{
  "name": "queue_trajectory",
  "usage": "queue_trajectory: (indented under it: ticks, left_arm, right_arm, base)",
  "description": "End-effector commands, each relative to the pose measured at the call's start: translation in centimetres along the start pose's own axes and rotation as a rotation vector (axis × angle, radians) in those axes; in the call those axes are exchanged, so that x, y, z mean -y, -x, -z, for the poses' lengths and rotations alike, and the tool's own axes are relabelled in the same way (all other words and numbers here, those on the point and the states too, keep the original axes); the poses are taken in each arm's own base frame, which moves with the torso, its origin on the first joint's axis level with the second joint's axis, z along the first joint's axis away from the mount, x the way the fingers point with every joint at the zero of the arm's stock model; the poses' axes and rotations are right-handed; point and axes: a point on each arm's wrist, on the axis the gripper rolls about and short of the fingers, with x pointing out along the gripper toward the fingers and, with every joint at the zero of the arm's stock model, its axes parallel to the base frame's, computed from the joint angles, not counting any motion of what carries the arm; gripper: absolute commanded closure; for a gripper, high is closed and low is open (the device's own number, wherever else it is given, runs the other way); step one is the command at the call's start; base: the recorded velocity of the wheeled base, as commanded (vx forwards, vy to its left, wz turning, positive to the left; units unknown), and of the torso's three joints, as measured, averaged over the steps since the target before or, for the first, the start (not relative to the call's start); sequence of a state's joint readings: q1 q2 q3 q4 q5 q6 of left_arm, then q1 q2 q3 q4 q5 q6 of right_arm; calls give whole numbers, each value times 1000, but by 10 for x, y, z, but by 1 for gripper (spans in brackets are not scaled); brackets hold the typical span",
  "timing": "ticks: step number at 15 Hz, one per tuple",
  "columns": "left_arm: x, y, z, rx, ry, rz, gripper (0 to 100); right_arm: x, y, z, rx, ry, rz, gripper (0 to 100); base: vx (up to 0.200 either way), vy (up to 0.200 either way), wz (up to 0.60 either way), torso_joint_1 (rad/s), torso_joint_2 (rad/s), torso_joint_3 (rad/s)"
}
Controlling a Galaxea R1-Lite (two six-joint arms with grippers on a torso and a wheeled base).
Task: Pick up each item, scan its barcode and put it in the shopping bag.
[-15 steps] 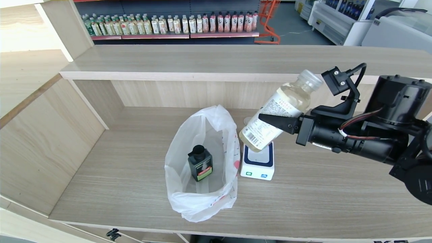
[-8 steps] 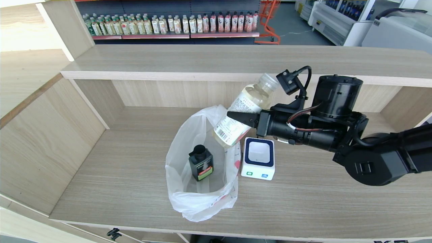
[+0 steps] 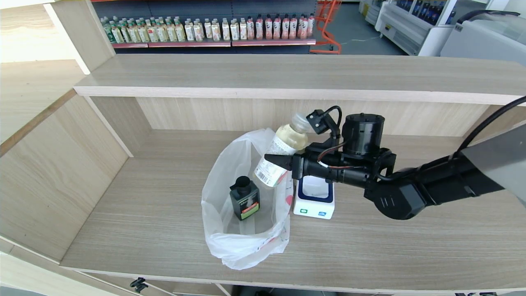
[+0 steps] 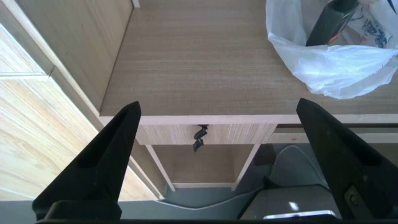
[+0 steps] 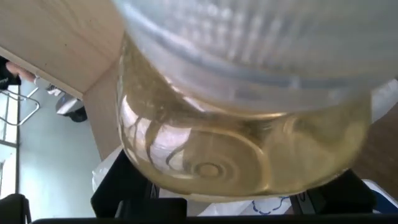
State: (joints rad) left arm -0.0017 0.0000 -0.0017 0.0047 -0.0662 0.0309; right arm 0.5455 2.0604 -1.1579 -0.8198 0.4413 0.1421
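My right gripper (image 3: 276, 159) is shut on a clear bottle of pale yellow drink (image 3: 280, 153) with a white label and a barcode near its base. The bottle tilts, base down, over the far right rim of the white shopping bag (image 3: 246, 242), with its base just inside the opening. A small black bottle (image 3: 243, 199) with a red and green label stands inside the bag. From the right wrist the bottle's cap and shoulder (image 5: 249, 124) are very close. My left gripper (image 4: 217, 124) is open, hanging off the counter's near edge, beside the bag (image 4: 336, 59).
The white barcode scanner (image 3: 313, 197) with a dark blue frame sits on the counter right next to the bag, under my right arm. Wooden side walls and a raised back ledge enclose the counter (image 3: 390, 246). Shelves of drinks stand far behind.
My right arm has carried the bottle left and down, from above the scanner to the bag's opening. The bag, the black bottle and the scanner have stayed put.
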Motion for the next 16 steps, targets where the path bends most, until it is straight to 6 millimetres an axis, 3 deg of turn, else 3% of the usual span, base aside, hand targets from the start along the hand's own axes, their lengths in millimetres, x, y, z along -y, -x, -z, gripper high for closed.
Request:
queue_trajectory:
  ticks: [1, 5, 11, 16]
  left_arm:
    - [0, 0, 0, -2, 0, 0, 0]
    - [0, 0, 0, -2, 0, 0, 0]
    - [0, 0, 0, -2, 0, 0, 0]
    - [0, 0, 0, -2, 0, 0, 0]
  right_arm:
    - [10, -15, 9, -5, 0, 3, 100]
    - [19, -29, 14, 4, 48, 6, 100]
    - [33, -37, 39, -48, 270, 74, 100]
    - [40, -43, 52, -20, 308, 79, 100]
  base:
    - [0, 0, 0, 0, 0, 0]
    - [0, 0, 0, 0, 0, 0]
    - [0, 0, 0, 0, 0, 0]
    - [0, 0, 0, 0, 0, 0]
